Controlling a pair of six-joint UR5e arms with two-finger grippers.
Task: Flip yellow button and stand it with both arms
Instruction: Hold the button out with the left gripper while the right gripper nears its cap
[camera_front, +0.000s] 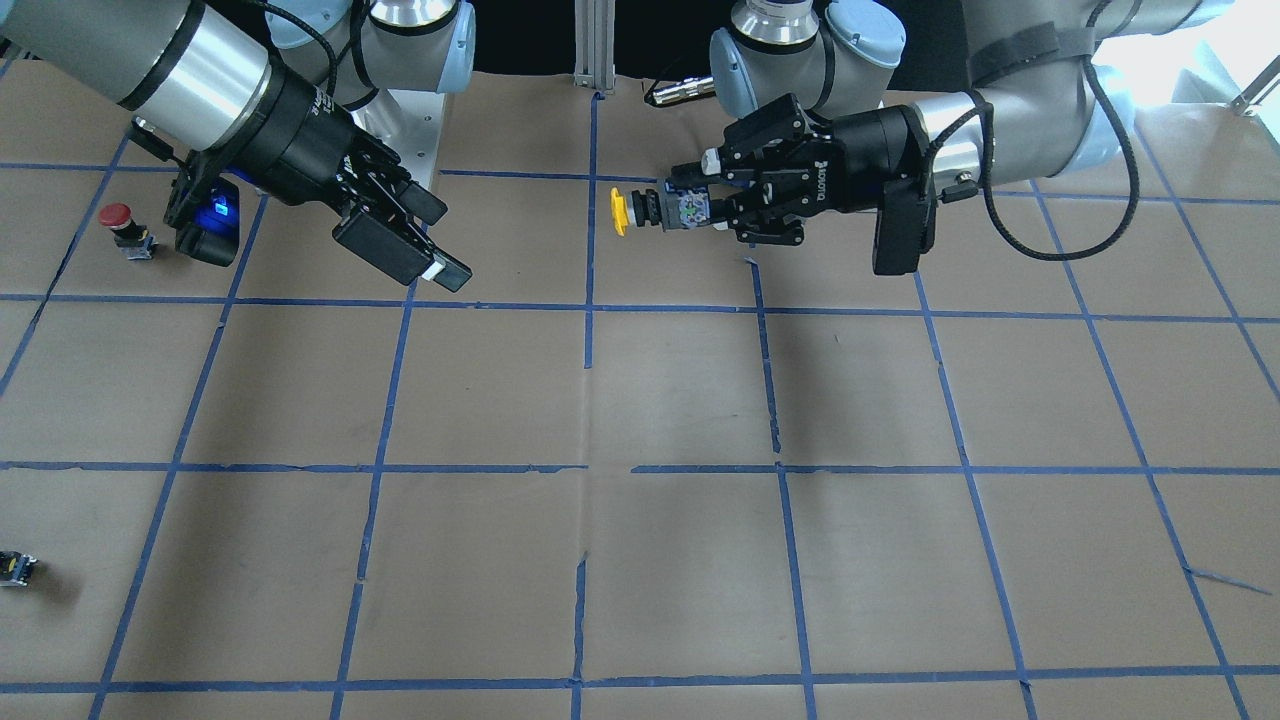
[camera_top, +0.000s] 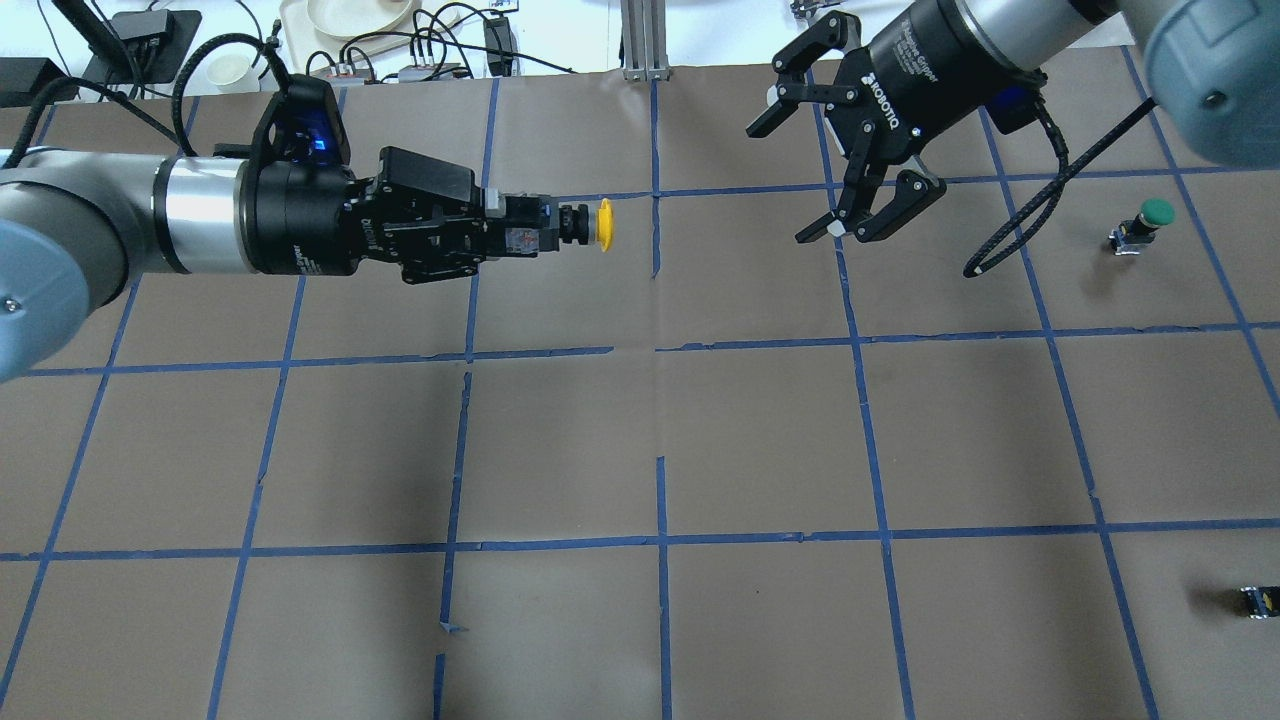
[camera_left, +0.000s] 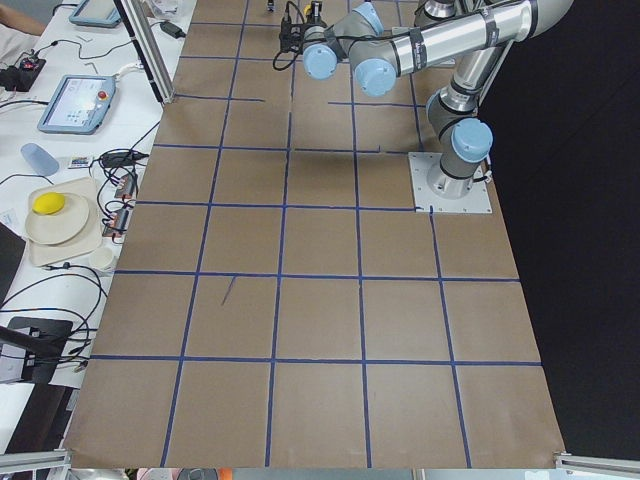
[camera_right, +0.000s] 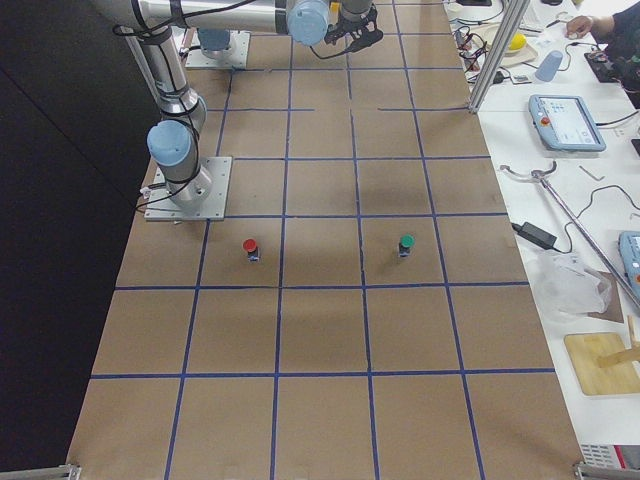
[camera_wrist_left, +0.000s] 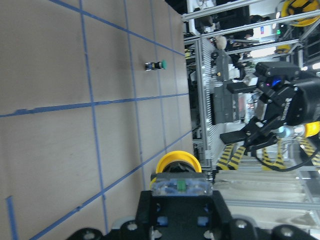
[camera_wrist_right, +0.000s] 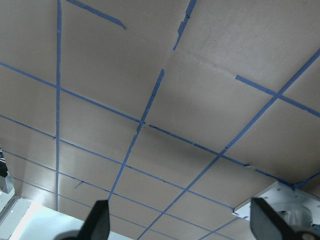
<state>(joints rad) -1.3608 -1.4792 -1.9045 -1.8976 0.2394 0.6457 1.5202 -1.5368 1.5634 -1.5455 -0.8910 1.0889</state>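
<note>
My left gripper (camera_top: 528, 232) is shut on the square base of the yellow button (camera_top: 600, 223) and holds it sideways above the table. The yellow cap (camera_front: 619, 211) points toward the right arm. In the left wrist view the cap (camera_wrist_left: 177, 163) shows just past the fingers. My right gripper (camera_top: 805, 180) is open and empty, a good gap away from the cap, with its jaws turned toward it. It also shows open in the front view (camera_front: 438, 240) and in the right wrist view (camera_wrist_right: 181, 222), where only bare table lies below.
A red-capped button (camera_front: 122, 225) stands near the right arm's base. A green-capped button (camera_top: 1150, 215) stands at the far right. The tiny dark block at the top view's right edge is the red-capped button's base. The table (camera_top: 660, 440) is brown paper with a blue tape grid.
</note>
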